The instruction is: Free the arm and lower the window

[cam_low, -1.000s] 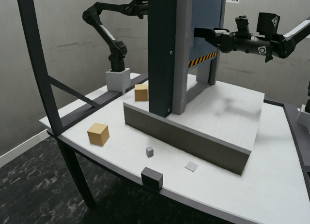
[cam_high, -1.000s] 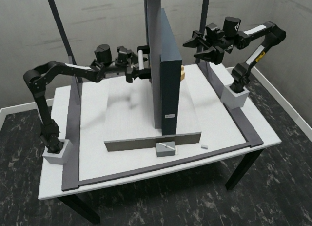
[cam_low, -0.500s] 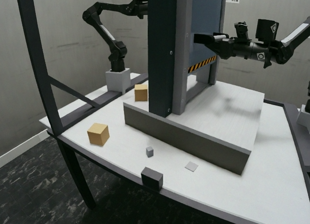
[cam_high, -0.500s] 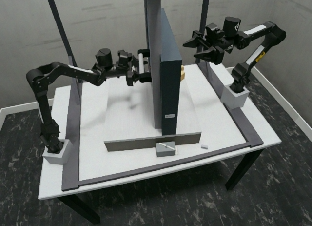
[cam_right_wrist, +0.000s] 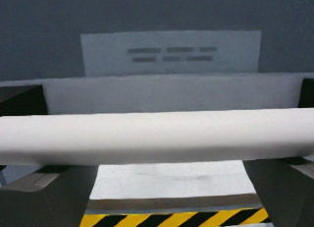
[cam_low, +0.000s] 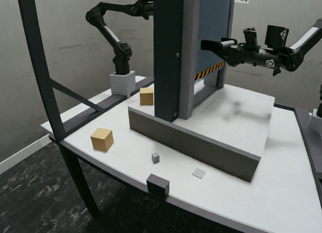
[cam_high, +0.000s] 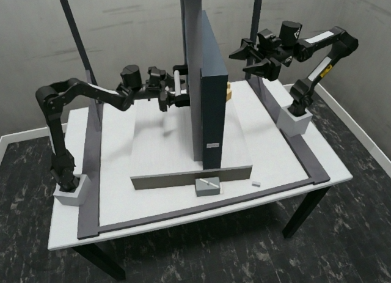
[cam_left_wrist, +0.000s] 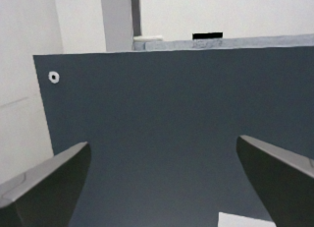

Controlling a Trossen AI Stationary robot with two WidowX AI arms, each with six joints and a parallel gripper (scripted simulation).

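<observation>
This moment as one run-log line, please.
left gripper: open, clear of wall | right gripper: open, at handle | window: raised above sill | lowering: unfinished

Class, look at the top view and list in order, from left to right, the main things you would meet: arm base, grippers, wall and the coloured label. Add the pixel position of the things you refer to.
right arm's base (cam_high: 68, 198) (cam_low: 314, 122) → right gripper (cam_high: 174, 91) (cam_low: 213, 42) (cam_right_wrist: 171, 163) → dark blue wall (cam_high: 212, 115) (cam_low: 167, 56) (cam_left_wrist: 162, 104) → left gripper (cam_high: 236, 63) (cam_left_wrist: 164, 140) → yellow label (cam_high: 326, 70) on the left arm
</observation>
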